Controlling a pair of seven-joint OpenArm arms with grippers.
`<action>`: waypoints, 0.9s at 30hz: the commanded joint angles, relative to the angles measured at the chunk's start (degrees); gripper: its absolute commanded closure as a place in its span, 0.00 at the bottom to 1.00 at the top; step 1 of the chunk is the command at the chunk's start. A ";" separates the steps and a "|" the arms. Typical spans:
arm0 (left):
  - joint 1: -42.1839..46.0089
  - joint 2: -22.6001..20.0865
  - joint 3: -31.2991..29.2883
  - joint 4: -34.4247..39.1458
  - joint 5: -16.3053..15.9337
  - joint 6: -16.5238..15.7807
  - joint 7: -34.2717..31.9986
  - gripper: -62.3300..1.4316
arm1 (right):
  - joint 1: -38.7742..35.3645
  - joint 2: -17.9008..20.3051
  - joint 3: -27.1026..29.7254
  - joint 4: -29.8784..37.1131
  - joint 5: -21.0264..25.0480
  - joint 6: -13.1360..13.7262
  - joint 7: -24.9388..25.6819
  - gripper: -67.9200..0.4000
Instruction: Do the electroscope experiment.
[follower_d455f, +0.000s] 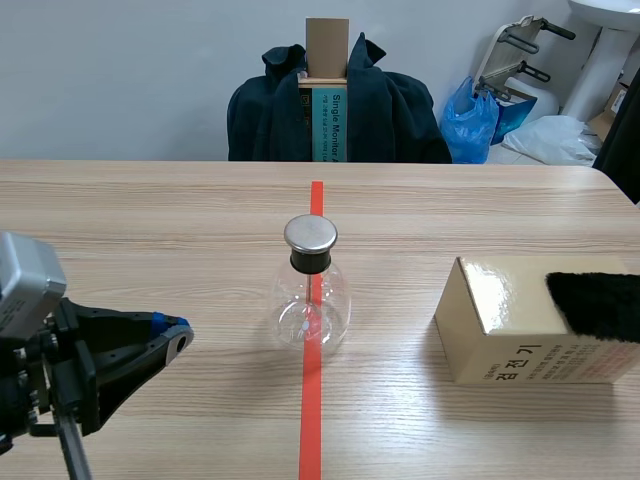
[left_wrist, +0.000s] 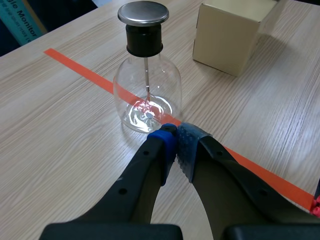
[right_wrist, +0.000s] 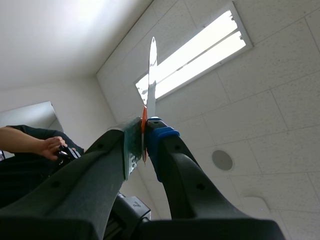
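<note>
The clear glass metal-capped flask (left_wrist: 146, 95) stands just ahead of our shut, empty left claw (left_wrist: 176, 136). Our right claw (right_wrist: 145, 134) pinches a thin shiny strip (right_wrist: 151, 75), pointing up.

Clear glass electroscope (follower_d455f: 311, 290), black-stoppered, metal-capped, stands upright on the red line (follower_d455f: 311, 420); thin pale strip (right_wrist: 151, 75) clamped in right pincer (right_wrist: 145, 134).

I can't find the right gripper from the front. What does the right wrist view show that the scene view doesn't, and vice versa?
Only the right wrist view: the right gripper, shut on a thin clear strip, aimed at a ceiling light. Only the scene view: the glass flask, the box, the left gripper. Shared: nothing I can make out.
</note>
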 joint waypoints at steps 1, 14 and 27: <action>-3.10 1.62 1.68 -1.86 -0.59 -0.09 -1.11 0.95 | 0.20 1.05 0.20 1.18 0.39 -3.30 0.20 0.98; -19.69 10.64 12.90 -22.03 1.20 0.39 -4.52 0.95 | 0.85 1.05 -2.47 1.16 2.40 2.62 2.10 0.98; -23.65 15.02 13.42 -31.10 3.74 3.45 -8.50 0.95 | 3.02 0.24 -30.51 -1.49 -6.32 11.43 -4.04 0.98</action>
